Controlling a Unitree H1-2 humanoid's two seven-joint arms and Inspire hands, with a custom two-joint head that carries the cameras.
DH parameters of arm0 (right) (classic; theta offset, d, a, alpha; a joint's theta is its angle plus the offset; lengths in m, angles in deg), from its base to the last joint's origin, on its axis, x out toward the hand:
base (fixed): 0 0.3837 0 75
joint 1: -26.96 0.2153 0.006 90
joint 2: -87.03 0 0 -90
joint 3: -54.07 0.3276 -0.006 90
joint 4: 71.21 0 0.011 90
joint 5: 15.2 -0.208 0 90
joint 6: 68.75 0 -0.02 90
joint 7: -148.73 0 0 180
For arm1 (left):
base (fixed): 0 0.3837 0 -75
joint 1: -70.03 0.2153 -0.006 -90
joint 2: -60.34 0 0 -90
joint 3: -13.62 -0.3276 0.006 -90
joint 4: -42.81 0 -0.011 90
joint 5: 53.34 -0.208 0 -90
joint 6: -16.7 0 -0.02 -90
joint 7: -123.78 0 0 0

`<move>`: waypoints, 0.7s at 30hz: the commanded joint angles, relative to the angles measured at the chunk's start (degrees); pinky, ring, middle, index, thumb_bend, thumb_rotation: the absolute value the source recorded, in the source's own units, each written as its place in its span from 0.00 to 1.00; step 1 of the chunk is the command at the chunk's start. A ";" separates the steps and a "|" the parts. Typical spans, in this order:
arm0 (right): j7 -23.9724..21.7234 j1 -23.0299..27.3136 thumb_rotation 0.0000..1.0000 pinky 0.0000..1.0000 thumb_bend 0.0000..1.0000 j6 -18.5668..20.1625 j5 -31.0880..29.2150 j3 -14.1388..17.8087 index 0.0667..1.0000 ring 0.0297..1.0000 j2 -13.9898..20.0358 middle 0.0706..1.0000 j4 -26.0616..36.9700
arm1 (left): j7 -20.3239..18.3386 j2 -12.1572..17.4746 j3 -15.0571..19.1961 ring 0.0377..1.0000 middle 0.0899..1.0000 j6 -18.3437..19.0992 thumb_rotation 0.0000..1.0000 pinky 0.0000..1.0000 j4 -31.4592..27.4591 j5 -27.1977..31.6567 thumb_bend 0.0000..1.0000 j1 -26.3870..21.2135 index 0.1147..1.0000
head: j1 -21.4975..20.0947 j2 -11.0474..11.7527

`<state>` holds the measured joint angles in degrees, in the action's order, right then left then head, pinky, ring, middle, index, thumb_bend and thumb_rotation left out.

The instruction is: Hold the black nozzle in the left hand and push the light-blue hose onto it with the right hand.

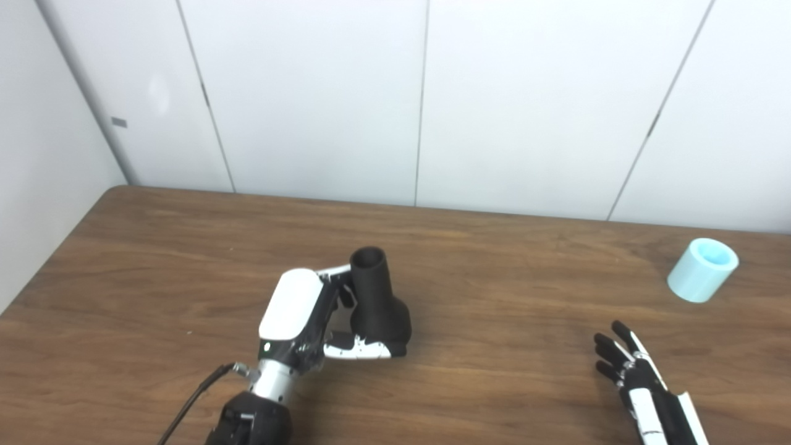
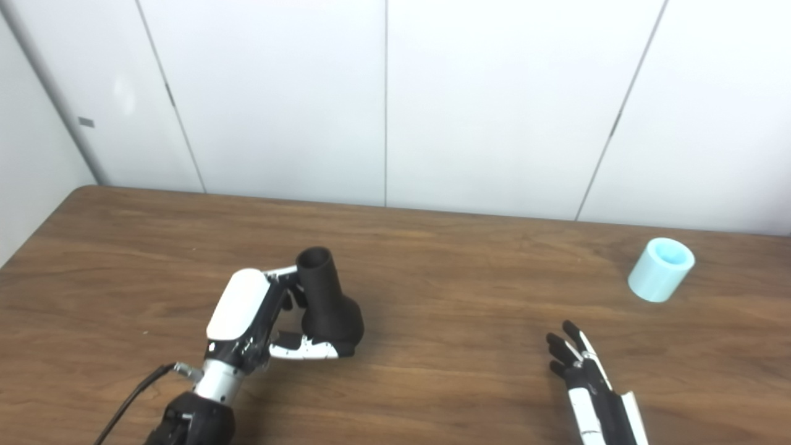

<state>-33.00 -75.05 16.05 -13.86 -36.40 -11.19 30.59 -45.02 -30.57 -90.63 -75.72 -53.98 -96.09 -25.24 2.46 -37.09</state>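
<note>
1. A brown wood-grain counter (image 1: 494,259) fills the lower half of both head views, its far edge meeting a wall of plain white panels (image 1: 309,93) split by thin grey vertical seams.
2. At 9 o'clock a second white wall (image 1: 37,154) runs along the counter's left edge, and the two walls meet in a corner at about 11 o'clock.
3. The black plastic nozzle (image 1: 378,303), a narrow open tube widening to a rounded bulb at its base, is held nearly upright above the counter a little left of centre, its open mouth tilted slightly toward 11 o'clock. The inside of the mouth is dark and nothing can be seen in it.
4. The left hand (image 1: 309,321), white-backed with black and white fingers, comes in from 7 o'clock and is wrapped around the nozzle: its fingers (image 1: 334,272) press the tube near the top, and its thumb (image 1: 361,351) lies across the front of the bulb.
5. The light-blue hose piece (image 1: 703,269), a short hollow cylinder, stands upright on the counter at 3 o'clock near the far right edge, its open end facing up. It looks empty inside.
6. The right hand (image 1: 636,377), black and white, enters at 5 o'clock with fingers spread and holding nothing, well apart from the hose and pointing toward 11 o'clock.
</note>
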 commanded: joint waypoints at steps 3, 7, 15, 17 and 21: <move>0.31 -0.64 0.94 0.84 0.48 0.40 0.59 -1.49 0.92 0.89 -2.29 0.87 -1.56 | 2.07 -1.52 -0.79 0.40 0.40 -3.57 0.00 0.33 -0.92 -1.38 0.47 -0.14 0.45 | -0.97 -0.53; 1.03 -0.52 0.95 0.84 0.50 1.62 1.35 -2.09 0.92 0.88 -2.52 0.87 -0.89 | 2.62 -2.31 -2.12 0.40 0.40 -5.44 0.00 0.33 0.13 -3.32 0.47 0.74 0.45 | -1.92 -1.17; 2.63 -0.22 0.99 0.82 0.44 1.95 2.70 -3.13 0.91 0.88 -2.68 0.86 -0.39 | 6.96 -3.37 -3.78 0.40 0.40 -9.94 0.00 0.33 5.62 -5.94 0.47 2.36 0.44 | -3.80 -2.02; 2.78 -0.19 0.99 0.83 0.45 2.15 2.68 -3.25 0.91 0.89 -2.73 0.87 -0.20 | 7.79 -3.44 -3.95 0.41 0.40 -10.84 0.00 0.33 6.63 -6.23 0.48 2.56 0.44 | -4.34 -2.30; 2.79 -0.14 0.99 0.84 0.47 3.08 2.06 -3.37 0.92 0.90 -2.95 0.87 0.74 | 9.68 -2.98 -4.58 0.41 0.40 -13.14 0.00 0.32 9.09 -7.16 0.47 2.78 0.44 | -5.44 -2.92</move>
<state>-29.28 -74.68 17.42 -11.49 -38.57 -12.04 30.97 -37.96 -33.67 -94.39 -86.52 -49.12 -102.63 -23.66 -2.72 -39.90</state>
